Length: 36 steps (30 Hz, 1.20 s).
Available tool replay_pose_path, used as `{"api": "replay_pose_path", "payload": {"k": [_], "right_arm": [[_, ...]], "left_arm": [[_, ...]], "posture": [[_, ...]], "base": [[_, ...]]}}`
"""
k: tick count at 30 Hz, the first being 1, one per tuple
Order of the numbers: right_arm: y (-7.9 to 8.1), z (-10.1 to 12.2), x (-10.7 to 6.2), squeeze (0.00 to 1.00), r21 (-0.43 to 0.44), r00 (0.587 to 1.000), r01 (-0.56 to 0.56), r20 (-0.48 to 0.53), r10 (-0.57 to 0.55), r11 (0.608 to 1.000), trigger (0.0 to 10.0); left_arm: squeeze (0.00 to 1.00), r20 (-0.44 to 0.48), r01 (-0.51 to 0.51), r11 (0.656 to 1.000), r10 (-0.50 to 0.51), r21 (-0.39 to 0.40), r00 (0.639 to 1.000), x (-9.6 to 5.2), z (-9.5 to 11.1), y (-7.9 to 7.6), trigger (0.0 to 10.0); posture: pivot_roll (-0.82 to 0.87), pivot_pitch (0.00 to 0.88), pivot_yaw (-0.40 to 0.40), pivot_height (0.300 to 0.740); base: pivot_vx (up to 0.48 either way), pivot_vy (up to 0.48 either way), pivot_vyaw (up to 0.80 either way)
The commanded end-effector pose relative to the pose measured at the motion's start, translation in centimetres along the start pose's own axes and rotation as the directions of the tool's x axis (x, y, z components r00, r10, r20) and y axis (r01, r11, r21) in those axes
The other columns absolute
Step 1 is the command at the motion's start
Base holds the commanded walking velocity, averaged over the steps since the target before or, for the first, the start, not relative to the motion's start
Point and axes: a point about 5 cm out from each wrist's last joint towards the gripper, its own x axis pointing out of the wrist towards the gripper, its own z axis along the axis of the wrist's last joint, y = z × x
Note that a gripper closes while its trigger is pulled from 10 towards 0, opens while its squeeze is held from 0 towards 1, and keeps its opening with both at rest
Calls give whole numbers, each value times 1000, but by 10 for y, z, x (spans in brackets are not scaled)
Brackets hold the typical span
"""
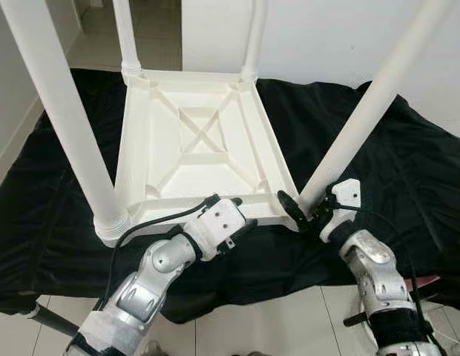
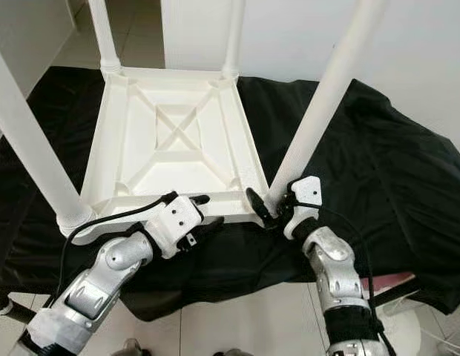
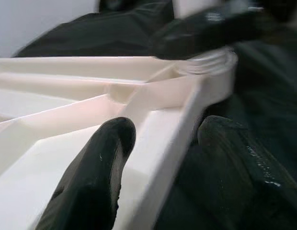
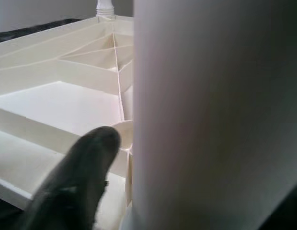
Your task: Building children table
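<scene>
A white plastic tabletop [image 1: 200, 141] lies upside down on a black cloth [image 1: 393, 170] spread over the bench, its ribbed underside facing up, with four white legs standing in its corners. The left claw [image 1: 231, 219] is at the near rim of the tabletop; in the left wrist view one finger [image 3: 91, 177] sits inside the rim and the other outside it, so the claw straddles the rim, fairly narrow. The right claw [image 1: 310, 211] is open around the base of the near right leg [image 1: 363, 119], which tilts away to the right where it meets its corner socket. The near left leg [image 1: 63, 111] stands in its collar. Pale floor tiles [image 1: 289, 326] show below the cloth's edge.
</scene>
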Motion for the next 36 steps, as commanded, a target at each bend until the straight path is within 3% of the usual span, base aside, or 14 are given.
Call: {"api": "replay_pose_path", "payload": {"k": [1,10,11,14,18,23,28,36], "right_arm": [[-2,-6,-2,0,-9,1000,-19,-25,18,1000,0],[-5,-11,-1,0,25,999,-41,-23,41,999,0],[-4,-11,-1,0,28,999,-40,-18,41,999,10000],[-2,-12,-1,0,35,999,-47,-10,48,998,10000],[4,-9,-2,0,80,999,-34,26,32,996,10000],[8,-6,-1,0,97,999,3,48,-7,995,10000],[10,-1,-1,0,95,988,128,72,-135,987,10000],[17,-1,-3,0,126,970,228,56,-237,965,10000]], "left_arm": [[0,4,29,999,-29,22,1000,3,1,-1,10000],[0,-9,38,998,-38,51,999,4,-1,1,10000],[0,-5,49,997,-48,52,999,5,0,0,10000],[0,2,63,997,-64,53,998,5,1,-2,10000],[0,58,57,998,-57,-8,997,6,9,-1,10000],[0,54,68,998,-68,1,996,6,8,-4,10000],[0,63,89,996,-88,-16,994,3,6,-12,10000],[0,67,90,995,-86,-50,994,-1,1,-15,10000]], "posture": [[18,13,-109,740],[17,8,-102,740],[14,8,-98,740],[11,8,-97,740],[10,11,-97,740],[10,11,-101,740],[15,15,-106,740],[11,16,-107,740]], "base": [[0,0,0],[0,0,0],[0,0,0],[0,0,0],[0,0,0],[0,0,0],[0,0,0],[0,0,0]]}}
